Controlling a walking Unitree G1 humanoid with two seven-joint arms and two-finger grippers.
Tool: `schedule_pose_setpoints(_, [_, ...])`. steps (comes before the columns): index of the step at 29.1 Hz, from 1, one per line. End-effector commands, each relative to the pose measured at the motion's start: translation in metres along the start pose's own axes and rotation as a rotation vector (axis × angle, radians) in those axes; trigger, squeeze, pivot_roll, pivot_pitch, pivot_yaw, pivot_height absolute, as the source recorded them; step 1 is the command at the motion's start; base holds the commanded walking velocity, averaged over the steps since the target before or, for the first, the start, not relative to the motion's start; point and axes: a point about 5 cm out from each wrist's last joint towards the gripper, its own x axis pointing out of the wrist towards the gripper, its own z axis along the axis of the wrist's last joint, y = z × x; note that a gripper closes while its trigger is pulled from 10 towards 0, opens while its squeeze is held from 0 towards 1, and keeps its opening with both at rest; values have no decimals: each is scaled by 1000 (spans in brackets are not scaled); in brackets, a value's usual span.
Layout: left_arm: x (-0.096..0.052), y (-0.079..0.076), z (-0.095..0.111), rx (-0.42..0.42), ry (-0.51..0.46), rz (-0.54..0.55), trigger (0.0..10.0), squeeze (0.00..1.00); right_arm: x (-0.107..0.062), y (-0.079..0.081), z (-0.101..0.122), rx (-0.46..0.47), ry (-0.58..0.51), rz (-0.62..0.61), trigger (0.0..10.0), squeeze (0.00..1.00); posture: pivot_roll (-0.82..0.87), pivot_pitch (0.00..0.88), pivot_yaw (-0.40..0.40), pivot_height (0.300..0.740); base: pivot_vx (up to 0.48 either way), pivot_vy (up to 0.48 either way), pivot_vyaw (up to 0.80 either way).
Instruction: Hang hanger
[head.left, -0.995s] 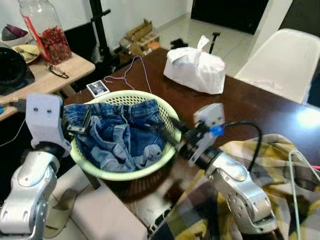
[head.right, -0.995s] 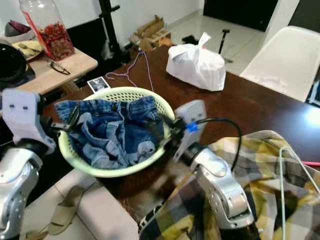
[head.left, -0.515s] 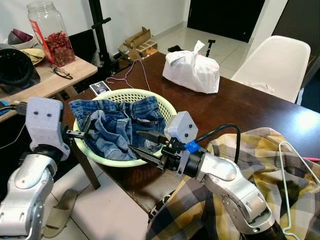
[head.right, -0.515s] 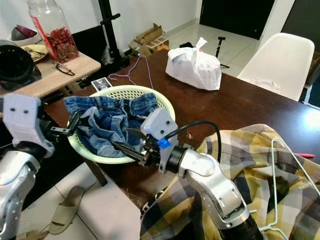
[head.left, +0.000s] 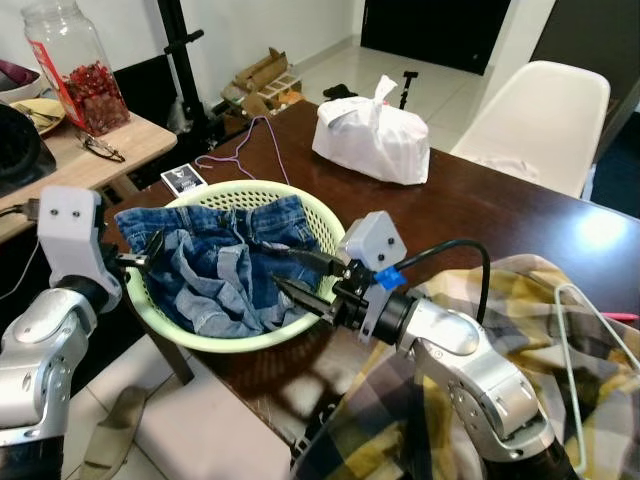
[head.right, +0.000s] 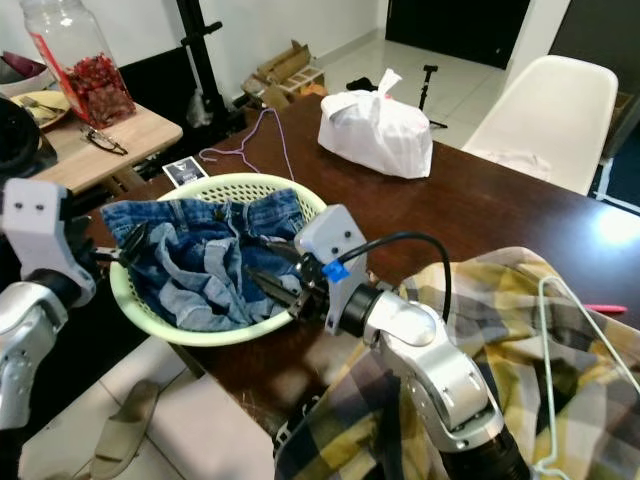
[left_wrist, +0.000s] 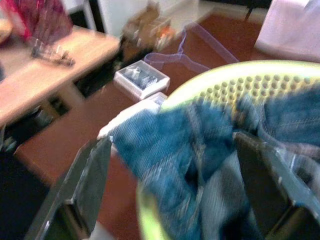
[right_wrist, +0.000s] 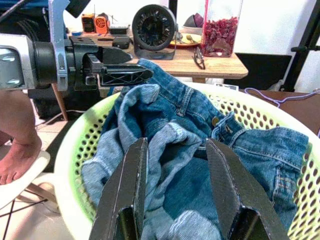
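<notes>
Green basket (head.left: 190, 335): pale plastic, on the near corner of the dark table (head.left: 480, 215), heaped with blue jeans (head.left: 235, 275).
Right gripper (head.left: 300, 281): over the basket's right rim, fingers parted above the jeans, holding nothing.
Left gripper (head.left: 140, 260): at the basket's left rim, fingers apart beside the denim.
Purple hanger (head.left: 262, 140): thin wire, flat on the table beyond the basket.
White hanger (head.left: 590, 345): right of the basket, lying on a yellow plaid cloth (head.left: 520, 320).
White bag (head.left: 375, 140): beyond the basket, mid-table.

Bright daylight, blurred left wrist view
</notes>
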Motion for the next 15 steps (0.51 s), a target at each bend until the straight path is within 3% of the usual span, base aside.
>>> schedule_pose_setpoints(1, [6,-13,5,-34,-40,-87,10000,0,1,2,0,-3,8,-1,10000,0,56,146,8,740,0,0,0])
schedule_pose_setpoints(9, [8,-33,20,-66,-105,-205,10000,0,0,1,0,-4,10,-12,10000,0,56,151,8,740,0,0,0])
schedule_pose_setpoints(10, [4,-40,19,-96,-96,-228,10000,0,0,1,0,-2,13,-15,10000,0,58,154,10,740,0,0,0])
schedule_pose_setpoints(15, [-2,-49,1,-150,18,-223,10000,0,-1,0,-1,-5,23,-17,10000,0,56,157,14,740,0,0,0])
